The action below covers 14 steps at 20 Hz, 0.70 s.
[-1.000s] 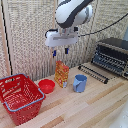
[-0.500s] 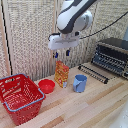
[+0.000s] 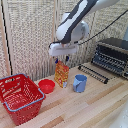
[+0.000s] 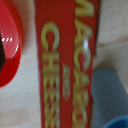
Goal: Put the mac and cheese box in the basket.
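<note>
The mac and cheese carton stands upright on the wooden table, orange-yellow with red print. My gripping tool hangs directly over it, open, with the fingertips level with the carton's top edge, one on each side. In the wrist view the carton fills the middle, its yellow lettering on red, and the dark tip of one finger shows at the left edge. The container, a red wire basket with a blue-grey rim, sits at the exterior view's left, apart from the carton and with nothing in it.
A small red bowl lies just beside the carton towards the basket, and a blue cup stands on its other side. A toaster oven with a black rack in front occupies the exterior view's right. A slatted wall is behind.
The arm has come down over the carton, bringing the open fingers from well above it to its top. Nothing on the table has moved.
</note>
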Motion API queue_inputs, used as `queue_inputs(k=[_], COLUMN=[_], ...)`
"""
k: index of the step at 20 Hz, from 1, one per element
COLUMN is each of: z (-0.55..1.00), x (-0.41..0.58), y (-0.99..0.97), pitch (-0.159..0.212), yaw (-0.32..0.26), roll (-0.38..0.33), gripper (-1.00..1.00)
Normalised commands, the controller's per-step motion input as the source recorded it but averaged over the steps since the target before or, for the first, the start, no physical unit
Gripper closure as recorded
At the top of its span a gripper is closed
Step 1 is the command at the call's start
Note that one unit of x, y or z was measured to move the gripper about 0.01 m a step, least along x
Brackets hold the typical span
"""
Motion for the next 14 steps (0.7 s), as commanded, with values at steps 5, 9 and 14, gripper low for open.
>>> queue_inputs(k=[5, 9, 14], z=[-0.22, 0.0, 0.07], x=[0.241, 0.12, 0.076], y=[-0.16, -0.08, 0.0], pitch=[0.044, 0.017, 0.027], yaw=[-0.001, -0.039, -0.064], roll=[-0.002, 0.0, 0.0], gripper=[1.0, 1.0, 1.0])
